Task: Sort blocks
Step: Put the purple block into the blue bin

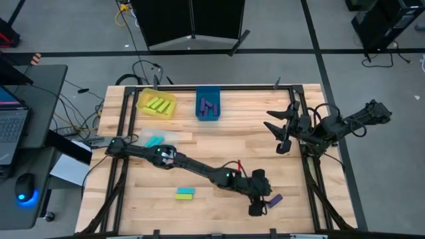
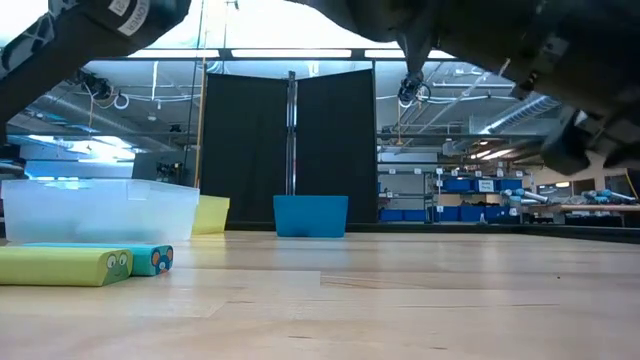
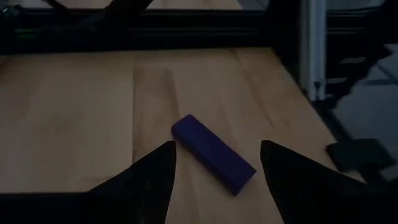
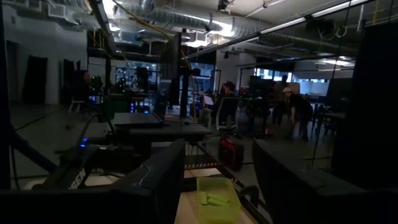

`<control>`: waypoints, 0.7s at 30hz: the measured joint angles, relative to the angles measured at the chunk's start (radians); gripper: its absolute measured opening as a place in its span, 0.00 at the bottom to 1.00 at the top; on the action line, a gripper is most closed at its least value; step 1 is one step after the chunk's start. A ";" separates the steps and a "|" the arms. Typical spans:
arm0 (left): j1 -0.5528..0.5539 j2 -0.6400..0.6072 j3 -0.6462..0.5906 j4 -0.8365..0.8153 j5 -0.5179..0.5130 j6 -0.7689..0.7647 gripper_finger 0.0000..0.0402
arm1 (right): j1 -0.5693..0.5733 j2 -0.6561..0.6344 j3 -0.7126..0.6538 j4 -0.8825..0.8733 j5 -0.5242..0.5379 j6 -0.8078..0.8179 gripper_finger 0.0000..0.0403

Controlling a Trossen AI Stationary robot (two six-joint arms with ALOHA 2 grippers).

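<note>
A dark purple block (image 3: 213,153) lies flat on the wooden table (image 1: 219,149) near its front right corner, and the left gripper (image 1: 260,206) hangs over it with its 2 fingers (image 3: 146,180) spread wide to either side of the block, touching nothing. No brand, label or readable writing shows on the blocks or bins. Further left on the front of the table, a lime block (image 1: 184,196) and a teal block (image 1: 185,191) lie side by side, touching. At the back edge a yellow bin (image 1: 157,105) holds several lime blocks, and beside it a blue bin (image 1: 208,104) holds purple ones; a clear bin (image 1: 157,140) nearer the left arm's base holds teal pieces. The right gripper (image 1: 281,131) waits raised at the right rear of the table, open and empty. Off the table's left side stand a laptop (image 1: 12,129) and a mouse (image 1: 24,187).
</note>
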 joint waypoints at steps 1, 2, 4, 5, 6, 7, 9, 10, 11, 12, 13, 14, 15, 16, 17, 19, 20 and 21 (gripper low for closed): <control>-0.006 0.002 -0.005 0.006 -0.025 -0.005 0.61 | 0.003 0.001 0.000 -0.001 0.000 0.000 0.49; -0.012 0.003 -0.006 0.005 -0.047 -0.011 0.61 | 0.008 0.006 0.000 -0.002 0.000 0.000 0.49; -0.020 0.002 -0.005 0.010 -0.091 -0.019 0.61 | 0.015 0.012 0.000 -0.002 0.000 0.000 0.49; -0.024 0.001 -0.004 0.014 -0.104 -0.019 0.61 | 0.018 0.014 0.000 -0.002 0.000 0.000 0.49; -0.028 0.001 -0.004 0.020 -0.113 -0.019 0.61 | 0.020 0.019 0.000 0.000 0.000 0.000 0.49; -0.032 0.001 -0.004 0.033 -0.114 -0.019 0.62 | 0.022 0.021 0.000 0.000 0.000 0.000 0.49; -0.040 0.005 -0.004 0.064 -0.118 -0.019 0.63 | 0.028 0.028 0.000 0.000 0.000 0.000 0.49; -0.044 0.017 -0.002 0.103 -0.124 -0.018 0.64 | 0.031 0.031 0.000 0.000 0.000 0.000 0.49; -0.048 0.022 -0.002 0.115 -0.131 -0.014 0.65 | 0.034 0.032 0.000 0.001 0.000 0.000 0.49; -0.052 0.035 -0.003 0.125 -0.135 -0.007 0.67 | 0.037 0.035 0.000 0.001 0.000 0.000 0.49; -0.055 0.052 -0.003 0.151 -0.134 -0.004 0.68 | 0.040 0.038 0.000 0.008 0.000 0.003 0.49; -0.058 0.064 -0.005 0.153 -0.138 -0.004 0.69 | 0.043 0.040 0.000 0.009 0.001 0.004 0.49; -0.060 0.074 -0.007 0.160 -0.146 -0.007 0.70 | 0.049 0.041 0.000 0.005 0.008 0.004 0.49; -0.063 0.079 -0.009 0.162 -0.160 -0.012 0.71 | 0.054 0.041 0.000 0.006 0.012 0.004 0.49; -0.065 0.080 -0.009 0.173 -0.170 -0.015 0.72 | 0.060 0.042 0.000 0.007 0.017 0.004 0.49; -0.070 0.081 -0.004 0.199 -0.204 -0.014 0.73 | 0.067 0.044 0.000 0.008 0.021 0.004 0.49; -0.074 0.080 -0.003 0.202 -0.222 -0.006 0.73 | 0.072 0.045 0.000 0.008 0.023 0.004 0.49; -0.078 0.080 -0.003 0.201 -0.231 0.004 0.73 | 0.075 0.045 0.000 0.008 0.024 0.004 0.49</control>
